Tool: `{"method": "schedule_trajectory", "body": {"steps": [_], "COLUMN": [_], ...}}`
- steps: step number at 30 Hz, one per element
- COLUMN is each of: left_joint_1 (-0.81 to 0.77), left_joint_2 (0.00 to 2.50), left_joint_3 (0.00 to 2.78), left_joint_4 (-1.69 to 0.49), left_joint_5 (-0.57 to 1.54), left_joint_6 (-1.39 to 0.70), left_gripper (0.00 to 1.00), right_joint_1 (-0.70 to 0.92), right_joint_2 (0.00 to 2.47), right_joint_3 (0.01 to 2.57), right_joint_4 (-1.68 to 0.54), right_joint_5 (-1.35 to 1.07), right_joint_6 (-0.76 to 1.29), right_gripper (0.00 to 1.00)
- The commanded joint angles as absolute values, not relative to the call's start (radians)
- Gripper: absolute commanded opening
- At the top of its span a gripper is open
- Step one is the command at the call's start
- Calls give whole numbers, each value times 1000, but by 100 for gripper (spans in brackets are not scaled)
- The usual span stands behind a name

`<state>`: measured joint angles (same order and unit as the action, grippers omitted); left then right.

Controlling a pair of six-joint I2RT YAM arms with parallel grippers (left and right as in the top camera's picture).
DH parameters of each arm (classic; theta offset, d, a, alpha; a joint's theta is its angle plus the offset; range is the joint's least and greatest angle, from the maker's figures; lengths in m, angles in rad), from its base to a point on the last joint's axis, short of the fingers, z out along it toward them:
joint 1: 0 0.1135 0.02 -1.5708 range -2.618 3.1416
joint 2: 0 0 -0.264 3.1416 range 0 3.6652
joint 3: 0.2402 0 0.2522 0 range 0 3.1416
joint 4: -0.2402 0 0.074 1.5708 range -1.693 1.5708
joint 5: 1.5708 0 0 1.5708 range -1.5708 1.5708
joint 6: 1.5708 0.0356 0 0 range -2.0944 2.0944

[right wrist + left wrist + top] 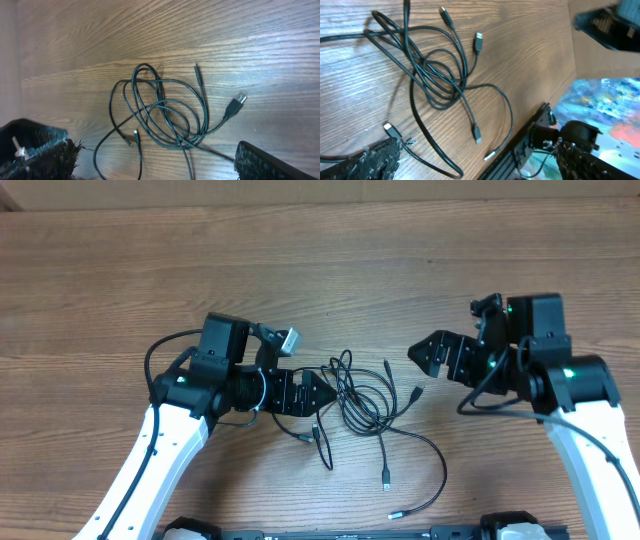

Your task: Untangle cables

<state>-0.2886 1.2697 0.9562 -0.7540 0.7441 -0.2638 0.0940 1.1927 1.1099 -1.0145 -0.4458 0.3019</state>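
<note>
cables [362, 402] tangled in the middle — left end effector [328, 392], right end effector [414, 353] face inward, both wide.

A table [320, 270] of brown wood, its grain running lengthwise, fills nearly all of the overhead view. A paler beige strip [320, 192] lies along its far edge at the top. In the left wrist view the tabletop ends at a slanting edge; beyond it are a plain tan surface [600, 57] and, lower down, a blurred patch of blue, white and orange-red colours [610, 105], too unsharp to name.
</note>
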Motion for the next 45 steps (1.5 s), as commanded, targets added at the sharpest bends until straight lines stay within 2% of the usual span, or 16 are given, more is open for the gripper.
{"method": "schedule_trajectory", "body": {"steps": [1, 10, 17, 24, 35, 41, 45], "left_joint_1": [-297, -347, -406, -460, -529, -529, -529], "left_joint_2": [1282, 1482, 1676, 1803, 1858, 1858, 1858], "left_joint_3": [983, 983, 983, 983, 983, 983, 983], "left_joint_4": [-746, -615, -406, -221, -137, -137, -138], "left_joint_5": [685, 661, 666, 674, 637, 570, 538], "left_joint_6": [-279, -421, -618, -721, -751, -864, -879], "left_gripper": [99, 99, 100, 100, 85, 67, 66], "right_joint_1": [96, 96, 96, 96, 96, 96, 96], "right_joint_2": [1144, 1123, 1123, 1123, 1123, 1123, 1123], "right_joint_3": [1127, 1122, 1116, 1116, 1110, 1085, 1055], "right_joint_4": [-1038, -1135, -1159, -1159, -1211, -1201, -1187], "right_joint_5": [-427, -427, -427, -421, -290, -262, -262], "right_joint_6": [321, 320, 305, 274, 253, 252, 253], "right_gripper": [99, 99, 100, 100, 100, 100, 100]}}
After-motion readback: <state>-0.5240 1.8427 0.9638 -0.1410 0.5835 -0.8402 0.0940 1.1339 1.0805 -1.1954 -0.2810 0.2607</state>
